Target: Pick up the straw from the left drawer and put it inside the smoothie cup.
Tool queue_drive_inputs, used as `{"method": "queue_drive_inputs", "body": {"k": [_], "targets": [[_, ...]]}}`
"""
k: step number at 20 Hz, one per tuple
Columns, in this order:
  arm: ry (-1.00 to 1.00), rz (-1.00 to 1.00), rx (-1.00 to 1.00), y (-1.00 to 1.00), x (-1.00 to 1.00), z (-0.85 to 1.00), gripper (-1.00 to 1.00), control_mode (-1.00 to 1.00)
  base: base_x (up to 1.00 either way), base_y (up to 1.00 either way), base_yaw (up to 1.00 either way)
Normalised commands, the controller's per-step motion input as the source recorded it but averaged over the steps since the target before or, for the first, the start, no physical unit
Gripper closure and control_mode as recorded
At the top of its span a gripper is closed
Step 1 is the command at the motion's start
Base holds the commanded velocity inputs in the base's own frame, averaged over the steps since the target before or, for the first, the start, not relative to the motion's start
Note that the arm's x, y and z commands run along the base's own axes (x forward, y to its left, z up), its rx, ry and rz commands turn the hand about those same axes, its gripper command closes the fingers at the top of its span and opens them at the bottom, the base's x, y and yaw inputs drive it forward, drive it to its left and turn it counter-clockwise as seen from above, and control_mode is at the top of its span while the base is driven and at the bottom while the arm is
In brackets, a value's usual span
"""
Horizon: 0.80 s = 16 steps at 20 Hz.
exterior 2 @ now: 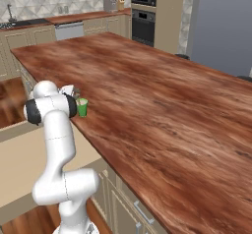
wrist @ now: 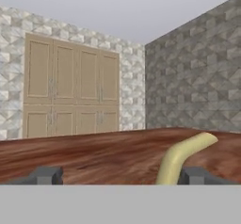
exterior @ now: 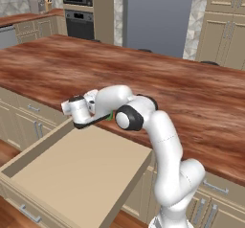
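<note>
The left drawer (exterior: 72, 174) stood pulled out below the edge of the wooden surface (exterior: 167, 88), its flat tan bottom bare where it showed. Above the drawer's back edge, at the rim of the surface, the arm's hand lay level, and the pincer (wrist: 120, 175) pointed across the surface toward tall beige cabinets (wrist: 70, 89). In the hand view its two dark tips stood wide apart, and the straw (wrist: 181, 157), pale yellow and bent, rose against the inner side of the right tip; whether the pincer truly gripped it could not be told. The smoothie cup (exterior 2: 82, 107) stood on the surface at its rim, just beside the hand.
</note>
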Motion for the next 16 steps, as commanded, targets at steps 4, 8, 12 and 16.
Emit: {"method": "queue_drive_inputs", "body": {"k": [4,8,12,16], "targets": [[-0.04,0.00,0.00,-0.04,-0.02,-0.17,-1.00,-1.00,0.00,0.00,0.00],[0.00,0.00,0.00,-0.15,0.00,-0.34,-1.00,-1.00,0.00,0.00,0.00],[0.00,0.00,0.01,-0.19,-0.06,-0.41,-1.00,-1.00,0.00,0.00,0.00],[0.00,0.02,0.10,-0.12,-0.18,-0.04,-1.00,-1.00,0.00,0.00,0.00]]}}
